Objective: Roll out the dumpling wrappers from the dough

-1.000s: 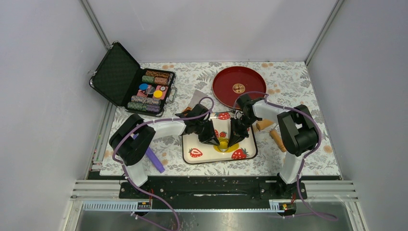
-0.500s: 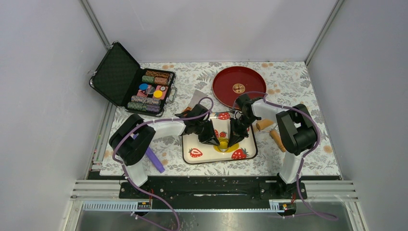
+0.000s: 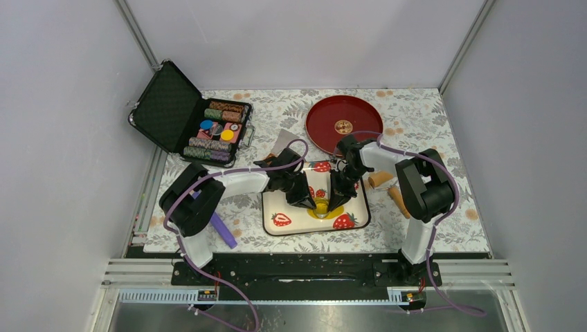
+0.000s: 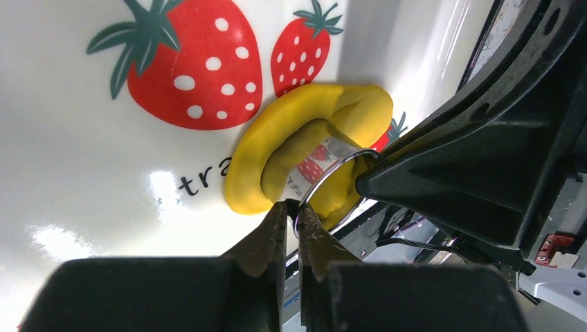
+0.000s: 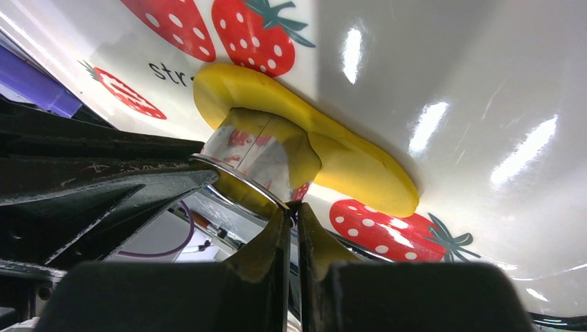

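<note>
Dough [image 4: 346, 107], bright yellow and pressed into a thick crescent, lies on the glossy strawberry tray [image 4: 83, 180] at the middle of the tabletop [image 3: 429, 117], with a thin metal ring cutter [image 4: 339, 146] sunk upright into it. Left claw [image 4: 292, 221] and right claw [image 5: 292, 218] each have their fingers pressed together on the cutter's upper rim, pinching it from opposite sides. The lump looks soft, light and putty-like, likely to smear, stretch or cling to the metal rather than hold its shape, while the tray's slick glaze should let it slide. Any hold seems best taken on the stiff ring, or low on the dough's thicker outer edge; how cleanly the ring has cut through cannot be told
</note>
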